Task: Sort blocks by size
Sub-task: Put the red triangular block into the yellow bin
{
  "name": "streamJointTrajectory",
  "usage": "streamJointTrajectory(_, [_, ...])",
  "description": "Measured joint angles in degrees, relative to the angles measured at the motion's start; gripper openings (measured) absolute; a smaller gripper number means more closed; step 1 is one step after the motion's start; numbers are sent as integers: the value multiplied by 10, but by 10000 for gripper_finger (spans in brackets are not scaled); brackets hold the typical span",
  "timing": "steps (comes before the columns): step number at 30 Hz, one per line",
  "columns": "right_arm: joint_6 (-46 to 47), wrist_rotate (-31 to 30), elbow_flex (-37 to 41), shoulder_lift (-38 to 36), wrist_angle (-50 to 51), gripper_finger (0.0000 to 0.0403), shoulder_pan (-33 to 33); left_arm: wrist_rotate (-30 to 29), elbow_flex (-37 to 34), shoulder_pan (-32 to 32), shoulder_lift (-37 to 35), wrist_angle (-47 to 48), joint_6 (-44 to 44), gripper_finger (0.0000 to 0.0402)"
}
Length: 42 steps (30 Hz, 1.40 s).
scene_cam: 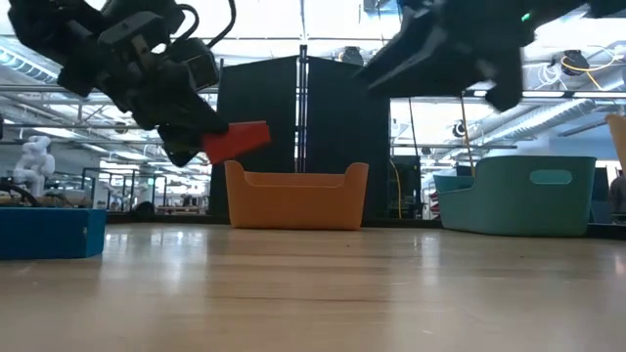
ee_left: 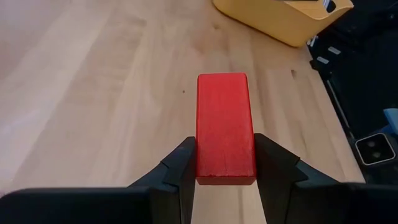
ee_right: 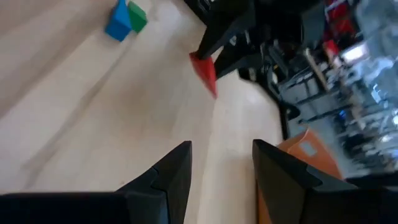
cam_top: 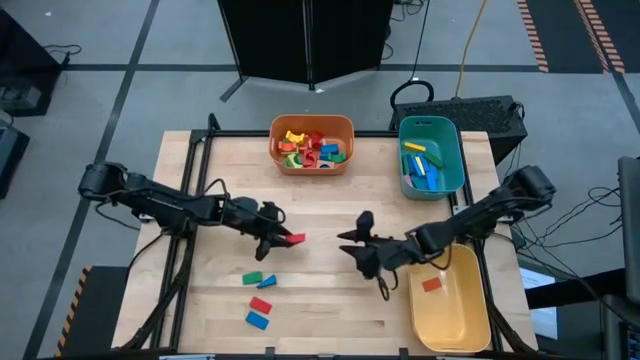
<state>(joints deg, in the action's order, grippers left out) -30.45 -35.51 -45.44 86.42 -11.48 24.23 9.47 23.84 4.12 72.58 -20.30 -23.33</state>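
Observation:
My left gripper (cam_top: pixel 280 240) is shut on a red block (cam_top: pixel 295 239), held above the table's middle; the block also shows in the left wrist view (ee_left: pixel 225 127) and the low view (scene_cam: pixel 238 140). My right gripper (cam_top: pixel 350 242) is open and empty, to the right of it, above the table. A green block (cam_top: pixel 252 278), a blue block (cam_top: pixel 267 282), another red block (cam_top: pixel 261 304) and another blue block (cam_top: pixel 258 320) lie flat on the table near the front left. The orange bin (cam_top: pixel 312 144) and teal bin (cam_top: pixel 431 155) hold several blocks; the yellow bin (cam_top: pixel 450 298) holds one red block (cam_top: pixel 431 285). My left gripper pinches the red block's two long sides (ee_left: pixel 198 163) between its two fingers, at the block's near end. The fingers (ee_left: pixel 180 171) lie along the block, which sticks out ahead of them toward the table's right. The block is lifted clear of the table.
The orange bin stands at the far middle, the teal bin at the far right, the yellow bin at the near right. Bare wood lies between the two grippers and the bins.

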Motion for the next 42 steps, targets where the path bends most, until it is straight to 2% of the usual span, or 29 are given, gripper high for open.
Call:
streamJointTrajectory(3, [-42,36,-2,25,-31,155,-20,11,18,0,25,-2,-4,118])
streamJointTrajectory(8, [-48,103,-33,60,-39,155,-47,28,61,0,70,-3,0,118])
streamJointTrajectory(17, [-73,133,-70,114,-31,155,-60,75,146,0,155,-3,43,118])
streamJointTrajectory(25, [-56,163,-76,121,-20,153,-59,105,197,0,212,-4,62,118])
streamJointTrajectory(30, [-52,166,-76,121,-10,123,-59,114,213,0,229,-5,74,118])
streamJointTrajectory(38, [-53,165,-75,121,-6,38,-58,116,215,0,229,-8,89,118])
streamJointTrajectory(42, [-54,163,-75,121,-5,35,-57,108,215,0,229,-9,103,119])
